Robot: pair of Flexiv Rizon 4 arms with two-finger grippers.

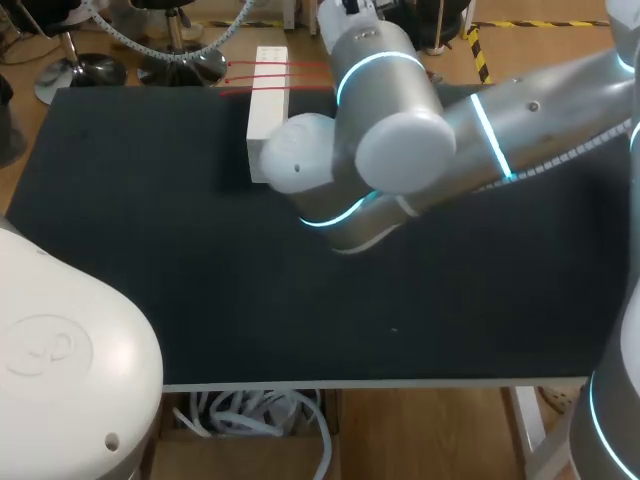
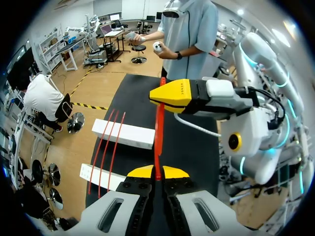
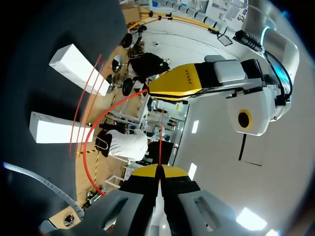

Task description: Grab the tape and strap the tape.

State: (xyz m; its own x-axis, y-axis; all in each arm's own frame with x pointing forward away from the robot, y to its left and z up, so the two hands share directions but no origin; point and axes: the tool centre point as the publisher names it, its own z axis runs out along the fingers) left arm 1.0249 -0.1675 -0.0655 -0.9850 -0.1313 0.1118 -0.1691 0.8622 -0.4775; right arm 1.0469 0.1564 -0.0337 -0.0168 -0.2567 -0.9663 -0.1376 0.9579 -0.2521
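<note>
My left gripper and right gripper both have their fingers pinched on the red tape. It bows in a wide curve between them, slack.

A robotics lab, set up for a bench trial.

The left arm and the right arm, grey and white with glowing cyan joint rings, work over a black-topped table. On it is only a test rig: two white blocks strung with red strands, and red tape held slack above.
</note>
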